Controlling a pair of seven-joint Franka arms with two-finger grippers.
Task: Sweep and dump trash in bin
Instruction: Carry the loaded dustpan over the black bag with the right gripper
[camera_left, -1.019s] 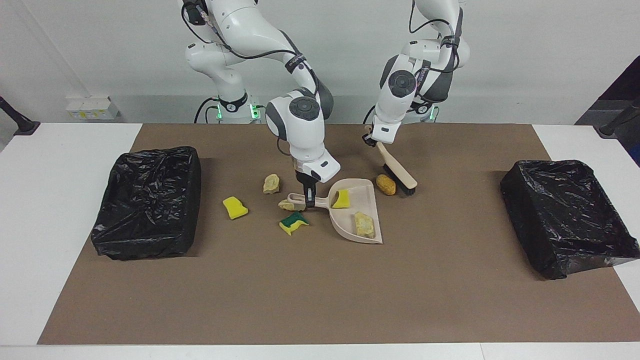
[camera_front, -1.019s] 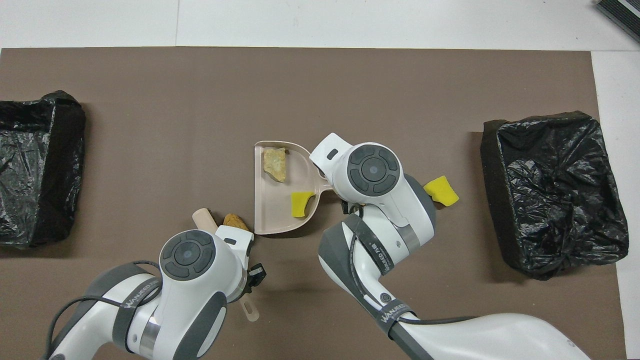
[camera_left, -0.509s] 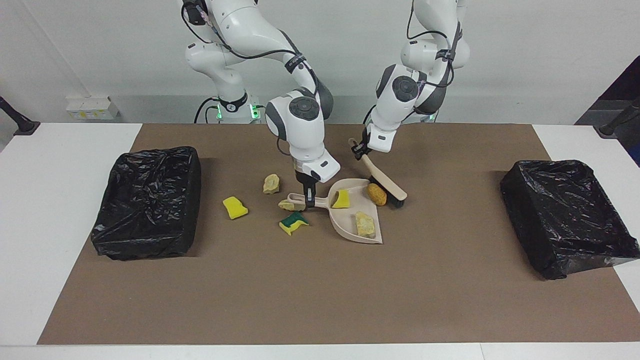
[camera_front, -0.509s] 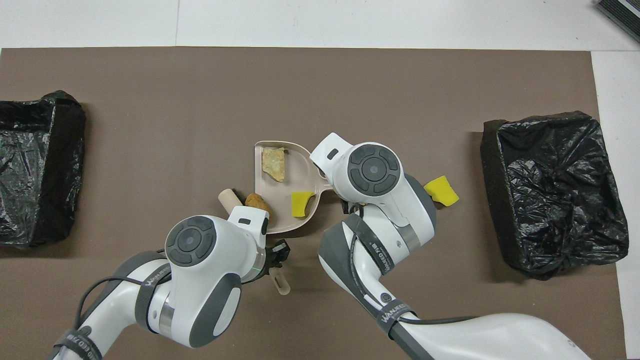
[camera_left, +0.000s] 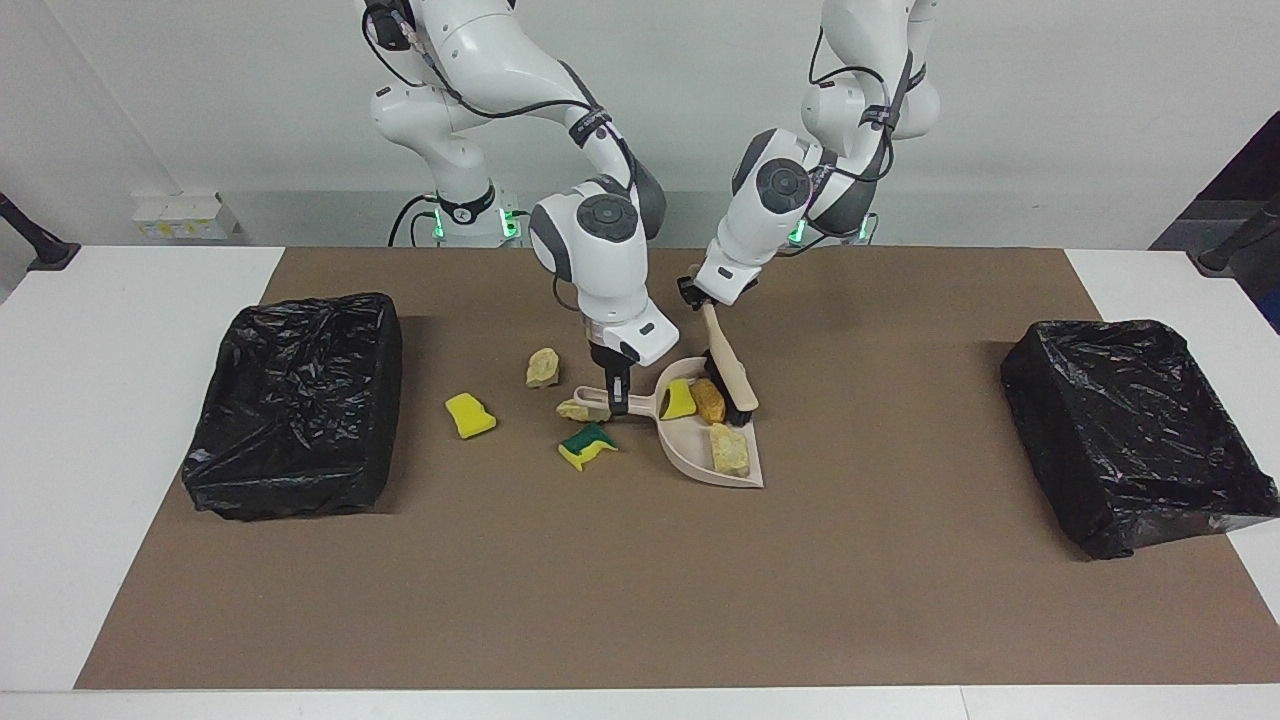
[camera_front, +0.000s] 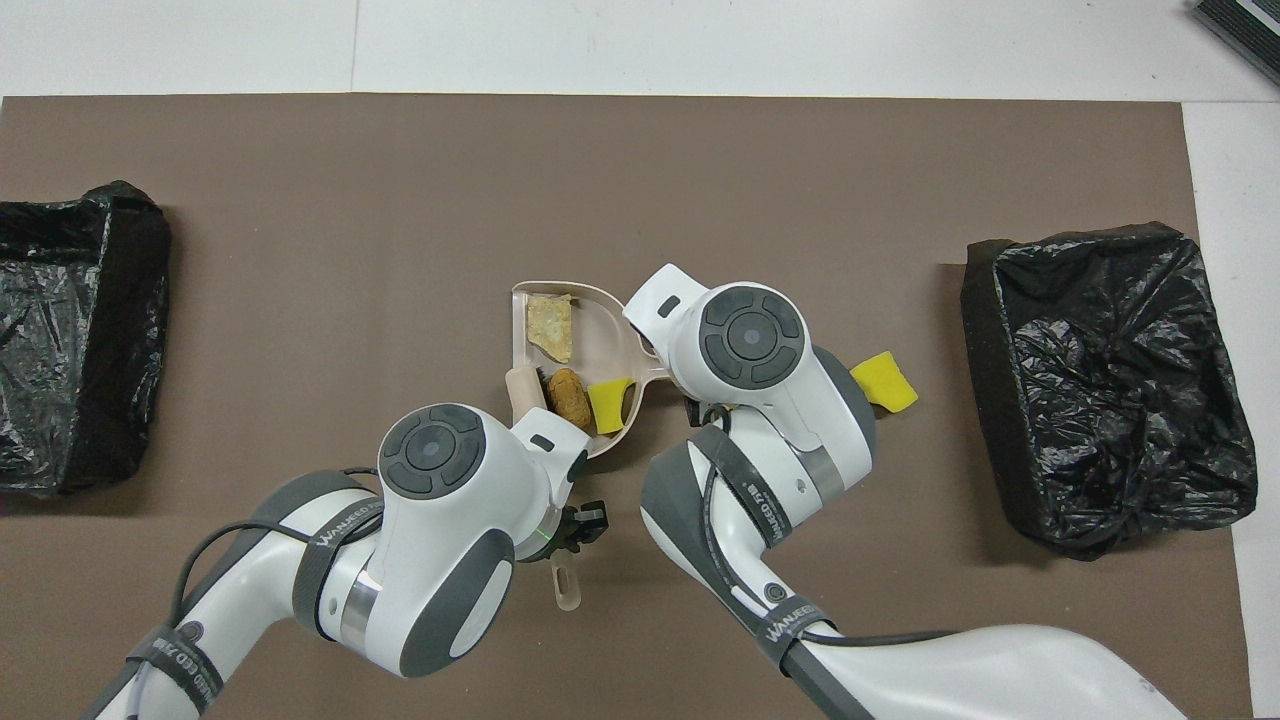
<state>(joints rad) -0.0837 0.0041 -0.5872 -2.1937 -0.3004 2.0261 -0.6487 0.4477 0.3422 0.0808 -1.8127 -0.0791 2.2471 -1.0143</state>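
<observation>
**A:** Brown mat (camera_left: 640, 590) covers your white worktop (camera_left: 120, 450), a black bin (camera_left: 295, 400) at each end. Your right fingers (camera_left: 618, 388) pinch the dustpan (camera_left: 700, 455) handle; your left fingers (camera_left: 700, 297) pinch the brush (camera_left: 728, 375).

**B:** Where's the trash?

**A:** Three pieces sit in the pan: sponge (camera_left: 679, 400), orange lump (camera_left: 709, 398), stone (camera_left: 729, 450). Four lie on the mat by the handle.

**B:** Risks?

**A:** Push the brush harder and the pan may twist in your grip. Tilt it while lifting and the stone, nearest the lip, could roll out.
</observation>
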